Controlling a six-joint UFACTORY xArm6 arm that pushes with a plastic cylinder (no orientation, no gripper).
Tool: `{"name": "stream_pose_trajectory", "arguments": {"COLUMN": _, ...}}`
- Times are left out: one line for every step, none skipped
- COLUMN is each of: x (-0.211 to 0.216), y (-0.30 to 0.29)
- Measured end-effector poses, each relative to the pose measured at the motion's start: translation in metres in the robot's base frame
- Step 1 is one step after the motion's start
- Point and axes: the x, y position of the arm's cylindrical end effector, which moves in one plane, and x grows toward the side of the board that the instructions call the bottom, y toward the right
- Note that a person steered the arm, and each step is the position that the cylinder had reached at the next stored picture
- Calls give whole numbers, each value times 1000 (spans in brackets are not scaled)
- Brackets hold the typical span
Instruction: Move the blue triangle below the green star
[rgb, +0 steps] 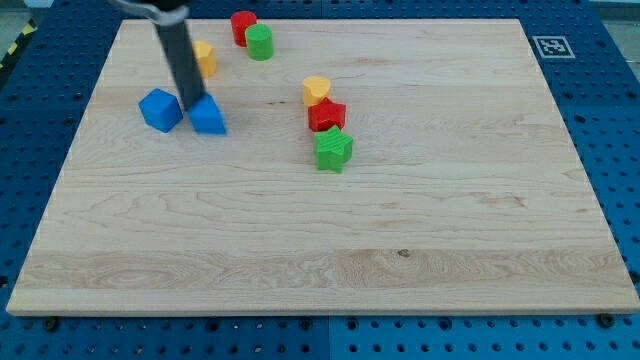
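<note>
Tip set at the upper-left edge of the blue triangle, green star far off to the view's right.

My tip (191, 107) was seen touching, or all but touching, the blue triangle (208, 117), which lay just to the tip's right and slightly toward the view's bottom; no gripper was carried, so nothing was clasped or let go, only a bare rod pressed alongside. The blue cube (159, 109) was placed just to the tip's left. The green star (333, 149) was found well apart, to the tip's right and lower, beneath the red block (326, 115). A push rightward and downward was judged to be called for, the triangle being already on the tip's far side toward the goal.
</note>
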Motion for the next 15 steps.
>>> {"name": "stream_pose_trajectory", "arguments": {"x": 40, "y": 42}}
{"name": "stream_pose_trajectory", "arguments": {"x": 32, "y": 32}}
{"name": "stream_pose_trajectory", "arguments": {"x": 33, "y": 28}}
{"name": "stream_pose_trajectory", "arguments": {"x": 56, "y": 58}}
{"name": "stream_pose_trajectory", "arguments": {"x": 66, "y": 89}}
{"name": "stream_pose_trajectory", "arguments": {"x": 60, "y": 76}}
{"name": "stream_pose_trajectory", "arguments": {"x": 57, "y": 28}}
{"name": "stream_pose_trajectory", "arguments": {"x": 73, "y": 22}}
{"name": "stream_pose_trajectory", "arguments": {"x": 87, "y": 41}}
{"name": "stream_pose_trajectory", "arguments": {"x": 87, "y": 74}}
{"name": "stream_pose_trajectory", "arguments": {"x": 90, "y": 88}}
{"name": "stream_pose_trajectory", "arguments": {"x": 103, "y": 84}}
{"name": "stream_pose_trajectory", "arguments": {"x": 119, "y": 88}}
{"name": "stream_pose_trajectory", "arguments": {"x": 119, "y": 96}}
{"name": "stream_pose_trajectory", "arguments": {"x": 119, "y": 104}}
